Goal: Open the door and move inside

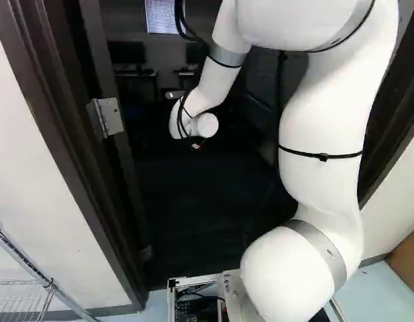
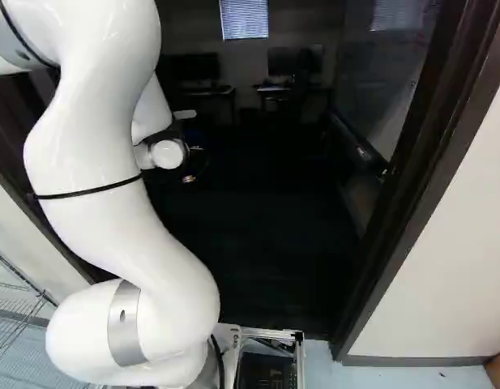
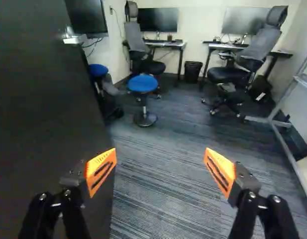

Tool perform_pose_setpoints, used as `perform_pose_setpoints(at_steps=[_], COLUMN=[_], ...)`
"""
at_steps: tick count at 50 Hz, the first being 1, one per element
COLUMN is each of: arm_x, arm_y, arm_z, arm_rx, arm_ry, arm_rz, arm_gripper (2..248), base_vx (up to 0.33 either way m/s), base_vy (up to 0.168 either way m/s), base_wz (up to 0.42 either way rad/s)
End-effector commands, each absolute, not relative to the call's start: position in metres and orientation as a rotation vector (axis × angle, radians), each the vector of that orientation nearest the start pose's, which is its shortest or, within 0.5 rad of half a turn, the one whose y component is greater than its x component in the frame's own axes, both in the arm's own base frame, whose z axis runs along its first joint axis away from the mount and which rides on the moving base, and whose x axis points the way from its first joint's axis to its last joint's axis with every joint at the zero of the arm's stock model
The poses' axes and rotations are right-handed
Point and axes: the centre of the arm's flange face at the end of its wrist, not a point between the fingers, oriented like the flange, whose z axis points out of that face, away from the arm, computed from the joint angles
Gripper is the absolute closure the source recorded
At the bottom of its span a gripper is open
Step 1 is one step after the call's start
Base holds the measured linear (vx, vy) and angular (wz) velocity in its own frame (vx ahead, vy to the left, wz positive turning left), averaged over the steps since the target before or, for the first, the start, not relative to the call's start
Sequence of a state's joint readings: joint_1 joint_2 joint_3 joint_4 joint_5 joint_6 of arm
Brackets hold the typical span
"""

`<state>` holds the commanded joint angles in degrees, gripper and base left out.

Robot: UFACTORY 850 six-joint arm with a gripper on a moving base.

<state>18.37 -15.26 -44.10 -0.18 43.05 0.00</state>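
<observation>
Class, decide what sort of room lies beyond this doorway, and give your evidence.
Probably an office or computer workroom: monitors stand on desks, wheeled high-backed chairs are by them, and a wastebasket sits between the desks.

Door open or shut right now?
Open: in the wrist view, carpet and a blue stool show past the edge of the door.

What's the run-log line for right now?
door: open | arm: reaching through doorway | claw: open, nothing gripped, door to one side | base: at doorway | room ahead: chairs, stools
</observation>
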Motion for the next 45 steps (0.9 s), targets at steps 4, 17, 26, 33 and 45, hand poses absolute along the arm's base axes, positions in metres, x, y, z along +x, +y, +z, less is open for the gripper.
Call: perform_pose_setpoints(at_steps=[4,17,26,33,45], arm_x=[0.495,0.479,0.466,0.456,0.437], arm_y=[0.159,0.137,0.123,0.113,0.096], arm_z=[0.412,0.413,0.414,0.414,0.415], arm_rx=[-2.38,-2.41,-2.428,-2.439,-2.458], arm_ry=[-0.369,-0.306,-0.272,-0.253,-0.222], arm_rz=[-1.721,-1.727,-1.73,-1.733,-1.739], arm_gripper=[3,3,3,3,3], base_vx=[0.0,0.0,0.0,0.0,0.0], base_vy=[0.0,0.0,0.0,0.0,0.0], base_wz=[0.0,0.0,0.0,0.0,0.0])
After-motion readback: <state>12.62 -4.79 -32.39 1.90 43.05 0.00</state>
